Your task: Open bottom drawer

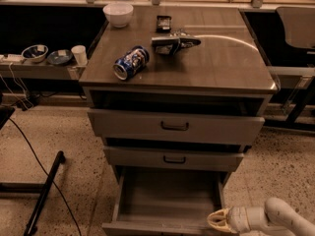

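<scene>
The bottom drawer (167,195) of the grey cabinet is pulled far out, showing its plain grey inside; its front edge runs along the bottom of the view. The middle drawer (174,159) and the top drawer (174,126), each with a dark bar handle, stand slightly out. My gripper (217,221) is at the bottom right, on a pale arm, by the right front corner of the bottom drawer.
On the cabinet top (221,63) lie a blue can (130,63) on its side, a white bowl (118,14), a small dark device (163,22) and a dark tool (174,42). Bowls and a cup (78,54) sit on a low shelf at left. A black stand leg (44,193) crosses the floor.
</scene>
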